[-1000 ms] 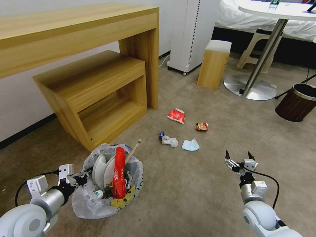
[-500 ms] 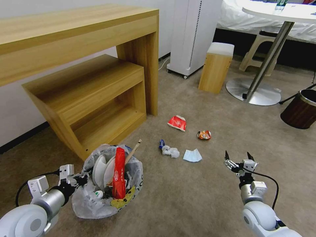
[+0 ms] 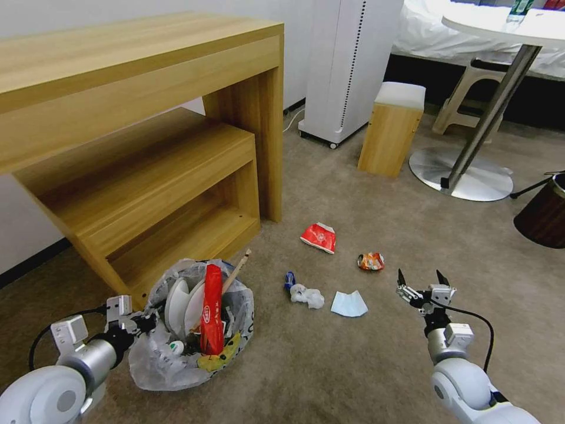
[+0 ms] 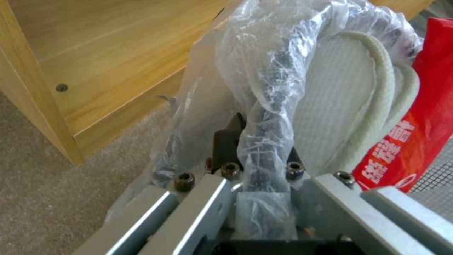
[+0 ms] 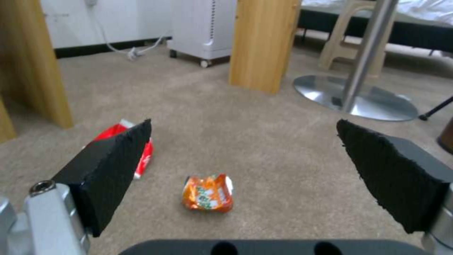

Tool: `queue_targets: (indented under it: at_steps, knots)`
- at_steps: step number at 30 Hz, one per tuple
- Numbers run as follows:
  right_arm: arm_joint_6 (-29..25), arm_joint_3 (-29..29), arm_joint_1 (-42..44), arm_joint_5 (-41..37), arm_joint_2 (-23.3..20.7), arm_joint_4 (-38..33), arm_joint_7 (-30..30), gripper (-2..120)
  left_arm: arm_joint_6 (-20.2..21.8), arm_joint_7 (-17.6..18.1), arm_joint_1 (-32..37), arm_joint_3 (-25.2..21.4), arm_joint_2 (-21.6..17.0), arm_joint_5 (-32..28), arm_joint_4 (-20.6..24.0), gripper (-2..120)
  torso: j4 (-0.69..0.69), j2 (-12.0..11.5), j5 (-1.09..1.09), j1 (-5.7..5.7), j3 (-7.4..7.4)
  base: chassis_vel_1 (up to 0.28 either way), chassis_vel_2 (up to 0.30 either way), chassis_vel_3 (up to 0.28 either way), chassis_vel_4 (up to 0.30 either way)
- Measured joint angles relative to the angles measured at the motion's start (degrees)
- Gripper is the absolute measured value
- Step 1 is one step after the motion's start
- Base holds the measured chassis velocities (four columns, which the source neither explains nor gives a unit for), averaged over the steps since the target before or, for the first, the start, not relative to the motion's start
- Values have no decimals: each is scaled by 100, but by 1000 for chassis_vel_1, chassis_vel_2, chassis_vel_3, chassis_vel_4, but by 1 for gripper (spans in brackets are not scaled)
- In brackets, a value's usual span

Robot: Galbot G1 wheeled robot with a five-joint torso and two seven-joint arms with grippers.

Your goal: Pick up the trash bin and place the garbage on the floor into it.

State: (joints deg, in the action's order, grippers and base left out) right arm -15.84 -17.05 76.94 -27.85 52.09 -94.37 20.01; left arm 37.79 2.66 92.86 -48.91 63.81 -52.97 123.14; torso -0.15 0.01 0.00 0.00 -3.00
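The trash bin point(image 3: 176, 359), lined with a crinkly clear bag, hangs at my left with my left gripper point(image 3: 146, 321) shut on its rim point(image 4: 264, 141). Two white slippers point(image 3: 179, 303), a tall red wrapper point(image 3: 212, 312) and a wooden stick point(image 3: 237, 272) stick out of it. On the beige floor point(image 3: 329, 365) ahead lie a red wrapper point(image 3: 318, 237), a crushed orange can point(image 3: 371, 261), a crumpled tissue point(image 3: 308, 296) and a blue mask point(image 3: 348, 304). My right gripper point(image 3: 421, 281) hovers open, just right of the mask. The orange can point(image 5: 207, 193) lies beyond its fingers point(image 5: 113, 166).
A wooden desk with a low shelf unit point(image 3: 147, 176) stands close on the left, right beside the bin. Farther off are a white appliance point(image 3: 347, 65), a wooden stool point(image 3: 391, 126), a round table's metal base point(image 3: 462, 176) and a dark brown bin point(image 3: 544, 215) at the right edge.
The whole picture has shifted: the litter and furniture sit lower and nearer, so the camera has moved forward. Both arms keep their pose, the left still holding the bin.
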Motion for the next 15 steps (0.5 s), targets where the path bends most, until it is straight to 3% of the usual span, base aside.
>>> queue_targets:
  at_steps: [5, 8, 9, 11, 15]
  knots:
    - [50, 9, -28, -293, -114, 16, -456, 100, 1, -1, -10, 6, 2, -2, -37, 1, 0, 0, -1, 0, 2, 0, 0, 0, 0]
    - [-45, 14, -139, -949, -248, 283, -1331, 100, -13, -35, -12, 9, 20, 25, -87, 1, -1, 0, 0, 0, 1, 0, 0, 0, 0]
    - [-45, 14, -139, -949, -248, 283, -1331, 100, -13, -35, -12, 9, 20, 25, -87, 1, -1, 0, 0, 0, 1, 0, 0, 0, 0]
    - [-304, 57, -299, -1387, -314, 665, -2127, 100, -26, -45, -18, 9, 28, 28, -106, 1, 0, 0, 0, -1, 1, 0, 0, 0, 0]
    - [-544, 254, -577, -1764, -364, 1237, -2801, 100, -44, -62, -21, 2, 47, 39, -142, 1, 0, 0, 0, -1, 1, 0, 0, 0, 0]
